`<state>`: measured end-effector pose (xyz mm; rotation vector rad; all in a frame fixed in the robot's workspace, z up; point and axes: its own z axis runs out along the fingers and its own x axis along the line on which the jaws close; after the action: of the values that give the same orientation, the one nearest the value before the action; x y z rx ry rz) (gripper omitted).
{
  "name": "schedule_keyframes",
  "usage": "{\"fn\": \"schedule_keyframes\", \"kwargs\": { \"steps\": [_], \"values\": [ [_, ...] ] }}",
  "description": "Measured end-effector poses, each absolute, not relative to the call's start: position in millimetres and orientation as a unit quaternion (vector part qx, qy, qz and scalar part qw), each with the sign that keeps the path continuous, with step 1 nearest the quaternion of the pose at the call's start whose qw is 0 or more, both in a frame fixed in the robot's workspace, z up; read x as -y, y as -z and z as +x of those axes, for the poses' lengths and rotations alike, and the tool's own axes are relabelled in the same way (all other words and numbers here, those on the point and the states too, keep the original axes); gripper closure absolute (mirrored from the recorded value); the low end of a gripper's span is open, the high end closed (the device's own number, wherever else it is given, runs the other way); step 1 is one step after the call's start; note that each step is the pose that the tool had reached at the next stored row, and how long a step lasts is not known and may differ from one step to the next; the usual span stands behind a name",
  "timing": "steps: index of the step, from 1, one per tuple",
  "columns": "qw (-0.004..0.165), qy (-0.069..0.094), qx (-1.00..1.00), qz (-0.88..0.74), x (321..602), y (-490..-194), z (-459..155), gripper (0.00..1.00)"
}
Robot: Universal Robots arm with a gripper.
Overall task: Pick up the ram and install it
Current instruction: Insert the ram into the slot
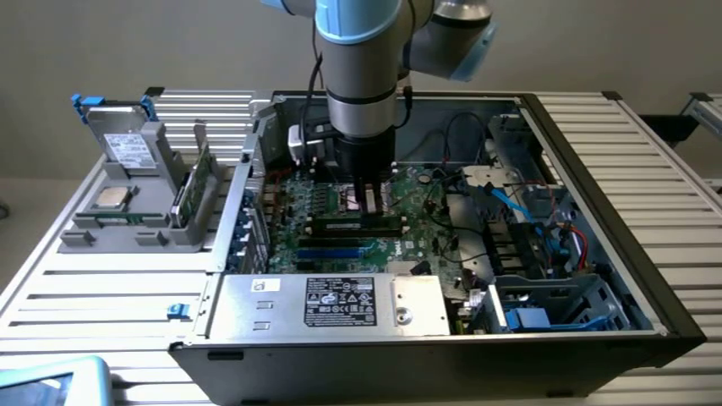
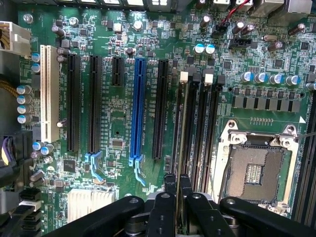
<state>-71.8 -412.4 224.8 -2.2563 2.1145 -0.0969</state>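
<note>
Green and thin, the ram (image 1: 338,225) is pinched edge-on between the nearly closed fingers (image 2: 169,187) of the gripper (image 1: 370,207), straight below the wrist and low over the motherboard (image 2: 116,123). Its long axis runs across the exterior view, parallel to the memory slots (image 2: 200,128) beside the empty processor socket (image 2: 254,170). It seems aligned with one slot, though whether it is seated cannot be told.
</note>
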Motion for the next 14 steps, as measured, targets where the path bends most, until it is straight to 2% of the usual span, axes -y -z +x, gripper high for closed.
{"fn": "schedule_keyframes", "kwargs": {
  "steps": [14],
  "values": [
    [0.024,0.032,-0.684,-0.729,412.6,-222.1,-71.7,0.85]
  ]
}}
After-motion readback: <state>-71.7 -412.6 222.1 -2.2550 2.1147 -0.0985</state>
